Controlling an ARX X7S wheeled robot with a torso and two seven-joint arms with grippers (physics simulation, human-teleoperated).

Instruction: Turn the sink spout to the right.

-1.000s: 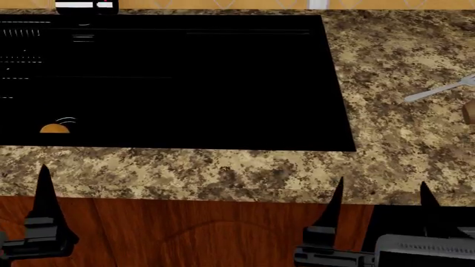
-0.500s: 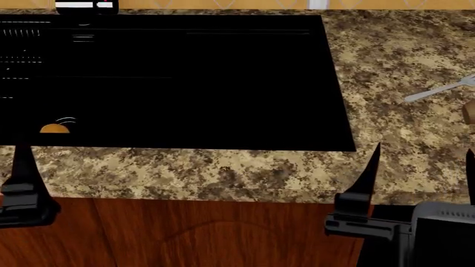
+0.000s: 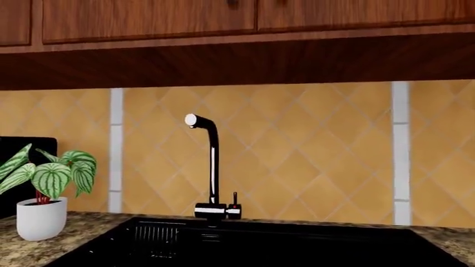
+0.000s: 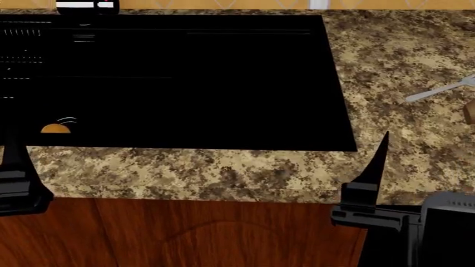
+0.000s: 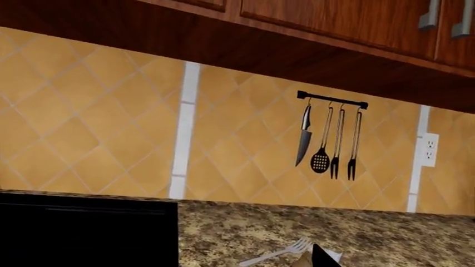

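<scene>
While the sink (image 4: 186, 83) fills most of the granite counter (image 4: 401, 67) as a wide black basin, the sink spout (image 3: 212, 161) rises upright from its chrome base at the sink's back rim, its curved tip untouched. The right gripper (image 4: 375, 172) hangs past the sink's front right corner, the left gripper (image 4: 15, 167) past its front left; neither holds anything, and their spread cannot be judged.

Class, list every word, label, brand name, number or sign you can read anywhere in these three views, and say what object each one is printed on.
None: no readable text in any view.
The sink spout and its chrome base carry no brand.
The plant pot is plain white.
The wall outlet has no lettering.
</scene>
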